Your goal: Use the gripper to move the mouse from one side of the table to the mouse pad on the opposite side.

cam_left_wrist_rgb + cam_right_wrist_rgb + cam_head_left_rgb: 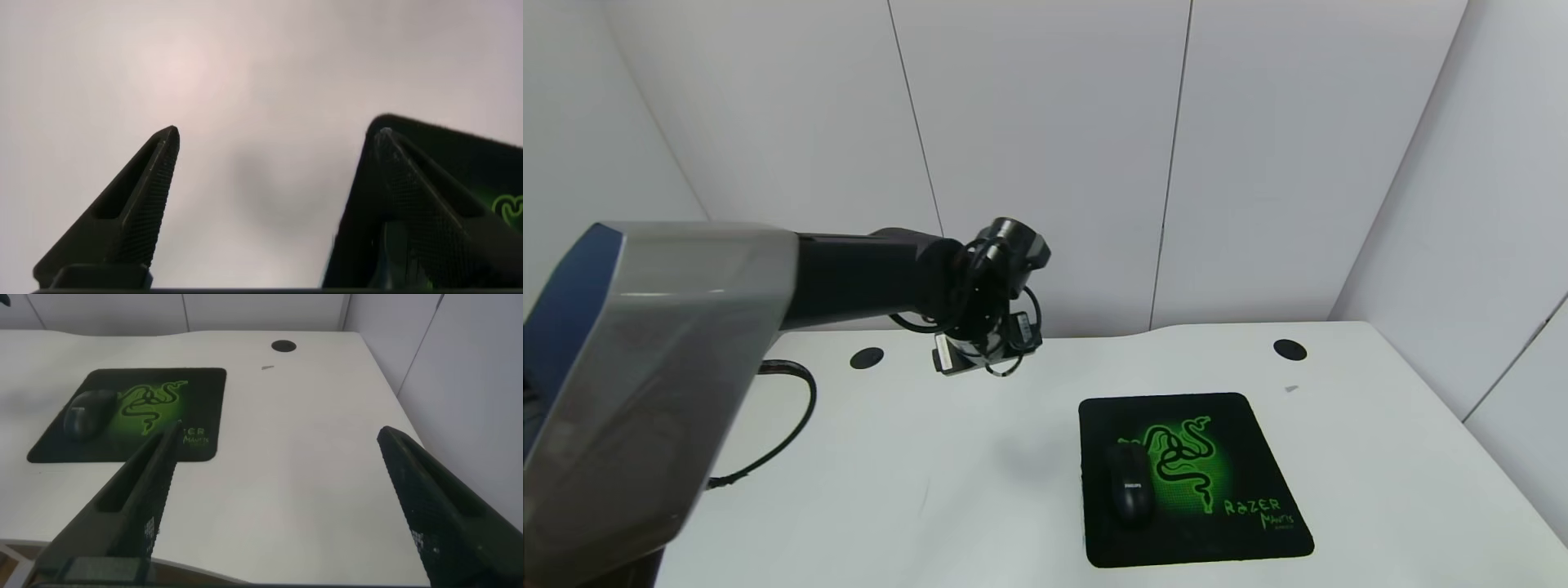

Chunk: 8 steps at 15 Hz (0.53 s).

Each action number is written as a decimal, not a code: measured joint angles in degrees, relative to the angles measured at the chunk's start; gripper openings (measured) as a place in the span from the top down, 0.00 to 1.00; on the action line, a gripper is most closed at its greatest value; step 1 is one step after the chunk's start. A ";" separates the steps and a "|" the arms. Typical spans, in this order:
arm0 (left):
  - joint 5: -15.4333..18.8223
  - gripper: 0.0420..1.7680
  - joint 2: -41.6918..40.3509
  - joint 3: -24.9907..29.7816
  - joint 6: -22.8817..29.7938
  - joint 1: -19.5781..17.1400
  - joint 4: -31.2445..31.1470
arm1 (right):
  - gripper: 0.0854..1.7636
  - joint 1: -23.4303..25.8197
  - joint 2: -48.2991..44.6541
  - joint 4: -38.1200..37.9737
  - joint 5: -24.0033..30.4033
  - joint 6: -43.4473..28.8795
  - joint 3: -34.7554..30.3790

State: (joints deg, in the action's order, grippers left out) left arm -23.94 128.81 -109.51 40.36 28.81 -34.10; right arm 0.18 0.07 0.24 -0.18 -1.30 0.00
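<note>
The mouse (1129,483) lies on the mouse pad (1241,523), near the pad's left edge, toward the right front of the white surface (980,490). The left gripper (980,359) hangs above the back of the surface, wide open and holding nothing. The right gripper (286,506) is off the front edge, also wide open and empty.

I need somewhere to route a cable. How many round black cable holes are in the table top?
2: one hole near the back edge on the robot's left, one hole near the back edge on the right. None seem hidden.
</note>
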 joint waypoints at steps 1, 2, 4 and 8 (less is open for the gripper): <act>0.57 0.04 -1.49 2.56 -1.50 -2.05 3.72 | 0.03 0.00 0.00 0.00 0.00 0.07 0.00; 1.19 0.04 -2.99 5.86 -3.39 -3.93 7.69 | 0.03 0.00 0.00 0.00 0.00 0.05 0.00; 3.23 0.04 -6.53 14.49 -8.23 -8.14 17.27 | 0.03 0.00 0.00 0.00 0.00 0.07 0.00; 9.12 0.03 -15.38 31.93 -17.32 -18.68 33.01 | 0.03 0.00 0.00 0.00 0.02 0.05 0.00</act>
State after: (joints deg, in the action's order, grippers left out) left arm -14.82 113.42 -77.58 23.04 10.13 -1.08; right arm 0.18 0.07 0.24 -0.16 -1.26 0.00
